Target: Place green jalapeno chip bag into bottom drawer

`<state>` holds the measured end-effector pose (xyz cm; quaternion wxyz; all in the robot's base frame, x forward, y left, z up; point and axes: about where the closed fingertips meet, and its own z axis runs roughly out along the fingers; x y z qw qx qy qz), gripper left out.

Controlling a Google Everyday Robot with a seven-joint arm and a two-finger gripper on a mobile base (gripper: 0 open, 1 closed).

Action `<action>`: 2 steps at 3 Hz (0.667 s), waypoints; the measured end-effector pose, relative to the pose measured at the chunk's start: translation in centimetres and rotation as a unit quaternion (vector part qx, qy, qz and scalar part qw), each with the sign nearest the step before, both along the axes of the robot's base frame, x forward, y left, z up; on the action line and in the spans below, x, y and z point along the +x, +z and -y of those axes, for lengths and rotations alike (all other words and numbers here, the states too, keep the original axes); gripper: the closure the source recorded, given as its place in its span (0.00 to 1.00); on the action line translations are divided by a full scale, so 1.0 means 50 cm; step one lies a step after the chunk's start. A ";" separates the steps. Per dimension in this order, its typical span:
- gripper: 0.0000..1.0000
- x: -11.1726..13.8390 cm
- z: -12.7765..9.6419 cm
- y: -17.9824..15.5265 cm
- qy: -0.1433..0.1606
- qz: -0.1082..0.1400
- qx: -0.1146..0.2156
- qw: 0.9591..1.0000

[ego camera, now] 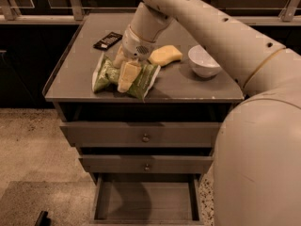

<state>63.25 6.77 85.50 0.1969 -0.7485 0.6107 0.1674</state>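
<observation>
The green jalapeno chip bag [145,79] lies on the grey cabinet top [75,76], near its front edge and left of centre. My gripper [123,69] comes down from the upper right and is on the middle of the bag, covering part of it. The bag rests on the top, with its ends sticking out left and right of the gripper. The bottom drawer [146,202] is pulled open below, and its plain grey floor shows nothing in it.
A small black wrapped bar [107,40] lies at the back left. A yellow sponge [165,55] and a white bowl [203,60] sit right of the bag. The two upper drawers [146,136] are shut. My arm fills the right side of the view.
</observation>
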 end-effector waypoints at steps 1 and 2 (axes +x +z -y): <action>0.66 0.000 0.000 0.000 0.000 0.000 0.000 1.000; 0.89 0.000 0.000 0.000 0.000 0.000 0.000 1.000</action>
